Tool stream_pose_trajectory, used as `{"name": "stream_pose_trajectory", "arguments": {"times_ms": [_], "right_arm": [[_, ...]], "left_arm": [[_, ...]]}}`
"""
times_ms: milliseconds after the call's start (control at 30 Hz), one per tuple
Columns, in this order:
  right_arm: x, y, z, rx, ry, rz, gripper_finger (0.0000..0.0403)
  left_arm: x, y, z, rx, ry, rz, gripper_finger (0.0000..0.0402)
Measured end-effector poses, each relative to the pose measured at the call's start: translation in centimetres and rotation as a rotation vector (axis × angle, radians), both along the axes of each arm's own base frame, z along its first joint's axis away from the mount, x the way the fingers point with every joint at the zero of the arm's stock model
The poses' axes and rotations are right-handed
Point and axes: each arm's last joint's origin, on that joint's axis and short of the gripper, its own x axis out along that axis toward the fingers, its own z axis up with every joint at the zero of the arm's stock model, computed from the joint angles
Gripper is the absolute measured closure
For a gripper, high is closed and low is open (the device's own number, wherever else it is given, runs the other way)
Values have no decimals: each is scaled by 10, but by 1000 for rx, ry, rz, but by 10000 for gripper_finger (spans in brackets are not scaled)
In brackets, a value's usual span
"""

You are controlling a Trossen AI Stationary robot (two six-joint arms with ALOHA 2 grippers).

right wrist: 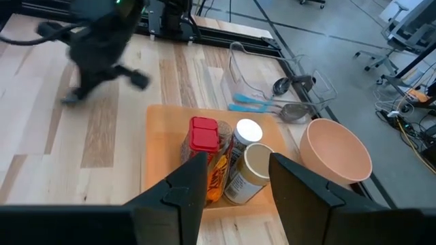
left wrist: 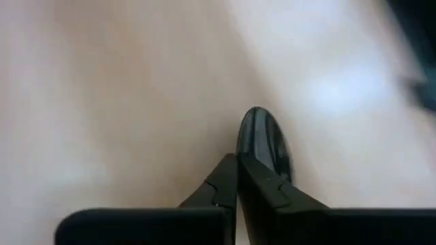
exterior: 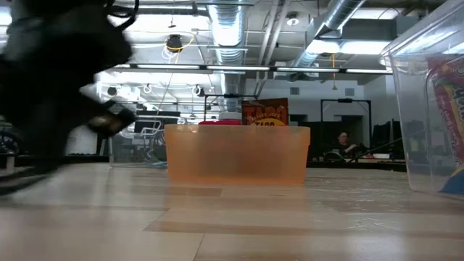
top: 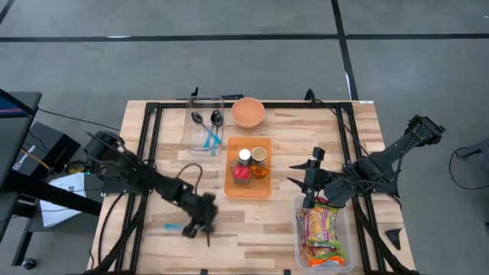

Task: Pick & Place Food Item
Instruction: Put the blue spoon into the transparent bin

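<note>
Wide shot first: a big open workshop with silver ducts point(exterior: 239, 22) across the ceiling, strip lights, and a person point(exterior: 341, 145) seated far behind the table. The pale wooden table point(top: 260, 221) carries a black frame along its edges.

The left arm reaches in from the left edge, and the left gripper point(top: 202, 227) sits low near the front edge, left of centre. The right arm comes from the right edge. The right gripper point(top: 309, 191) hangs between the orange tray point(top: 233, 187) and the clear bin point(top: 302, 229), its jaws released with nothing between them.

That bin, front right, holds bright snack packets point(top: 325, 229). The tray sits mid-table, its long axis running front to back, and holds jars point(top: 244, 155) standing upright. Behind it are a clear box point(top: 191, 126) of spoons and a pink bowl point(top: 247, 112), side by side. The blue handle of a held spoon shows just left of the left gripper.

Now the action: the left jaws are clenched on that black-bowled spoon point(left wrist: 266, 139). Its bowl pokes straight out past the fingertips, its long axis in line with the fingers. From above it points toward the right.
</note>
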Motion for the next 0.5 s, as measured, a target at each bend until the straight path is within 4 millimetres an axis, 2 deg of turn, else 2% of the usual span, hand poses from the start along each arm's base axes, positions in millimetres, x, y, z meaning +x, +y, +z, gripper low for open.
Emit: {"name": "stream_pose_trajectory", "arguments": {"times_ms": [100, 200, 400, 500], "right_arm": [[-1, -1, -1, 4, 11, -8, 249], [-1, -1, -2, 0, 19, -9, 249], [-2, -1, -3, -2, 24, -10, 249], [-2, -1, -2, -1, 22, -10, 249]], "left_arm": [[-2, 16, 17, 133, -137, 158, 401], [-13, 30, 23, 213, -214, 316, 401], [-44, 52, 7, 223, -211, 550, 401], [-55, 56, -3, 199, -225, 591, 401]]}}
